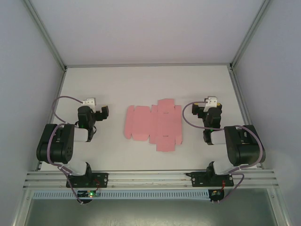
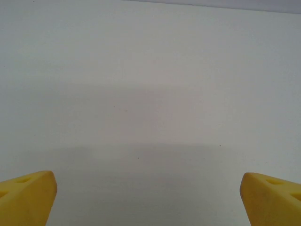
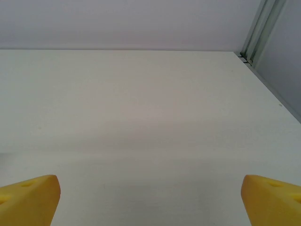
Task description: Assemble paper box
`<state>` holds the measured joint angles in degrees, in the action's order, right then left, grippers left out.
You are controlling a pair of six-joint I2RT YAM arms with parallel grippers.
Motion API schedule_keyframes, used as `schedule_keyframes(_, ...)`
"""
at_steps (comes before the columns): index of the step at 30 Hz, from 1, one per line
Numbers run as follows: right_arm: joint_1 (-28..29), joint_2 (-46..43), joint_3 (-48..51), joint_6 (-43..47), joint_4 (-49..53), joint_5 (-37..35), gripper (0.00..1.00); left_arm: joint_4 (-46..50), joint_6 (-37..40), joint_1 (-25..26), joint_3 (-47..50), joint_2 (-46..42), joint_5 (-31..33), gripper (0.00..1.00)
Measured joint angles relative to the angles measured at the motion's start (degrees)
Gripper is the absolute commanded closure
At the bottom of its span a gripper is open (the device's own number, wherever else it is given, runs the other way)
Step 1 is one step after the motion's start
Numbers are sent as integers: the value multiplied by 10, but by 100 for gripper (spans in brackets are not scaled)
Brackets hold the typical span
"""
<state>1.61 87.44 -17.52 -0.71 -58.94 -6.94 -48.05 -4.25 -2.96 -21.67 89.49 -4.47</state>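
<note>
Left tool: jaws stand wide apart, nothing between them. In the left wrist view its yellow fingertips sit at the two lower corners, with bare white bench beyond and below them.

Right tool: jaws likewise wide apart and holding nothing. Its yellow fingertips frame bare bench surface that runs to the back wall. A metal frame post stands in the far right corner.

In the overhead view, both tools sit over the bench at the sides, left arm and right arm folded back toward their bases. Neither tool touches the task item.

Paper box: a flat, unfolded pink die-cut sheet with flaps and tabs around its edges. It lies flat on the bench between the two tools, roughly central, and apart from each.

Surroundings: pale enclosure walls on three sides; a metal rail runs along the near edge, carrying both arm bases.
</note>
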Motion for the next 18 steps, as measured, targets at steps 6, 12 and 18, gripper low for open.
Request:
schedule_keyframes(6,0,0,0,0,0,0,2,1,3,0,-1,0,0,0)
schedule_keyframes(12,0,0,0,0,0,0,2,1,9,0,-5,0,0,0)
schedule_keyframes(18,0,0,0,0,0,0,2,1,9,0,-5,0,0,0)
